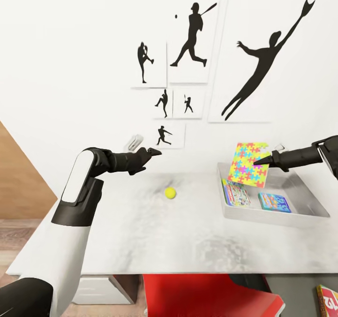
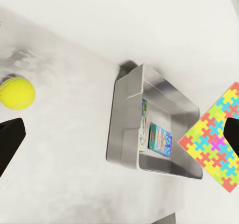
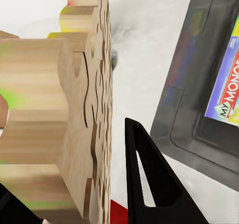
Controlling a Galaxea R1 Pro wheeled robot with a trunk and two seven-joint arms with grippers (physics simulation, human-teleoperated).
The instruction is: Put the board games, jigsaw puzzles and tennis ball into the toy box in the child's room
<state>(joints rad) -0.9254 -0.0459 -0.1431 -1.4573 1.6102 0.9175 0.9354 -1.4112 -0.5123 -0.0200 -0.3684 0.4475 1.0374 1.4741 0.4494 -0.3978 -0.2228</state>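
Note:
My right gripper [image 1: 259, 162] is shut on a bright jigsaw puzzle [image 1: 247, 163], holding it tilted on edge above the near-left part of the light-grey toy box [image 1: 307, 208]. Its wooden edge [image 3: 79, 109] shows close up beside one black finger [image 3: 149, 179]. Two board games lie inside the box, a green-white one [image 1: 236, 193] and a smaller blue one [image 1: 273, 202]. The tennis ball [image 1: 170, 193] rests on the table [image 1: 141, 232], left of the box. My left gripper [image 1: 155, 152] hovers open above the table behind the ball [image 2: 17, 93], holding nothing.
A red chair [image 1: 211, 298] is tucked under the table's front edge. A red-green box corner [image 1: 328, 303] shows at the lower right. The wall behind carries black sports silhouettes [image 1: 192, 35]. A small white object [image 1: 134, 142] sits by the wall behind the left gripper.

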